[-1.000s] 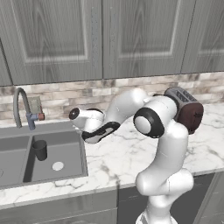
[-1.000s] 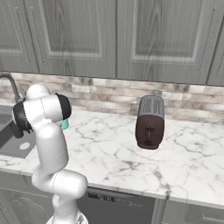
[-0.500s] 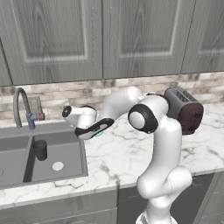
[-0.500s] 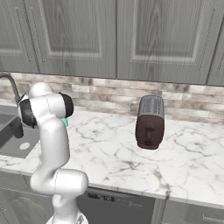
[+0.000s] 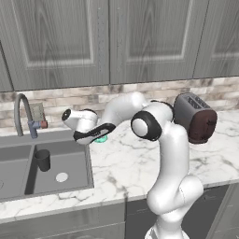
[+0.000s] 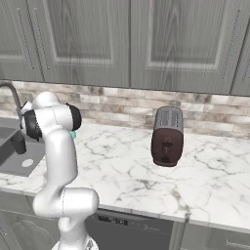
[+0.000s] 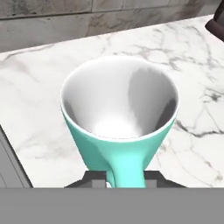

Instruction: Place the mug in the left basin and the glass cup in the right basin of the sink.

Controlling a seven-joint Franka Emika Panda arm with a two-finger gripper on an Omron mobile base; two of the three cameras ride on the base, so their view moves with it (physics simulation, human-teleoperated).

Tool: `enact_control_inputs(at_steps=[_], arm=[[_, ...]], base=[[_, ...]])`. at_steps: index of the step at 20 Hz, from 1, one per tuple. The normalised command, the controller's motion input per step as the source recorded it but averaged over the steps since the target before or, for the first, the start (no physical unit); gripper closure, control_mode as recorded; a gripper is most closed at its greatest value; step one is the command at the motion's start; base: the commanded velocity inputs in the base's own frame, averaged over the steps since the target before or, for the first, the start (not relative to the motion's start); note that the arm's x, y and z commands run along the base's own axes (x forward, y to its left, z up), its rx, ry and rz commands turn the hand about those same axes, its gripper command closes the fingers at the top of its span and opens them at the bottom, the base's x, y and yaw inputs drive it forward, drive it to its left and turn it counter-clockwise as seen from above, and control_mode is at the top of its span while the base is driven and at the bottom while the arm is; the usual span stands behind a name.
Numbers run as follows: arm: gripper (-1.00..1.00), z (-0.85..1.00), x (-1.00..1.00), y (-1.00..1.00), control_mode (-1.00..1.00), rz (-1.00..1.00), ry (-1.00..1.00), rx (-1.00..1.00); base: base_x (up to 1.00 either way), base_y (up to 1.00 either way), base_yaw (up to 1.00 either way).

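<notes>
Arm (image 5: 154, 140) swung toward 9 o'clock across the left base view over the last second, hand now low over the counter (image 5: 130, 163) just beside the sink's right edge. Gripper (image 5: 95, 135) gone from spread wide to pressed in; in the hand view looks pinched on the handle of the mug (image 7: 120, 118), dark finger tips (image 7: 94, 177) tight against the teal handle at 6 o'clock. Mug upright, empty, off the marble, already lifted by the look of it. Teal sliver of it under the hand in the left base view. Reads as grasp and lift already made; carry to the left basin likely next.

Around:
- Grey cabinets (image 5: 116, 42) across 12 o'clock, brick backsplash below.
- Sink (image 5: 74, 161) at 8 o'clock of the left base view, two basins split by a ridge. Left basin at the far 9 o'clock edge, partly cut off.
- Toaster (image 5: 196, 116) at 3 o'clock, well apart, no bother.
- Faucet (image 5: 21, 112) at 10 o'clock, behind the divider; spout could catch a high carry toward the left basin.
- Glass cup (image 5: 42, 159) upright in the right basin already, near the ridge. Sits on the mug's way over; needs clearance above it.
</notes>
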Motion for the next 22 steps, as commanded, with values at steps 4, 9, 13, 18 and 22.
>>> enact_control_inputs(at_steps=[4,9,13,18,22], arm=[[1.00,0.00,-0.12,0.07,-1.00,-0.03,-0.01,0.00],[1.00,0.00,-0.60,0.01,-1.00,0.00,-0.08,-0.01],[1.00,0.00,-0.71,-0.15,-1.00,0.00,-0.13,0.00],[1.00,0.11,-0.43,-0.36,-1.00,0.00,-0.12,0.00],[1.00,0.33,-0.31,-0.28,-1.00,0.00,-0.11,0.01]], base=[[0.00,0.00,0.00],[0.00,0.00,0.00],[0.00,0.00,0.00],[0.00,0.00,0.00],[0.00,0.00,0.00]])
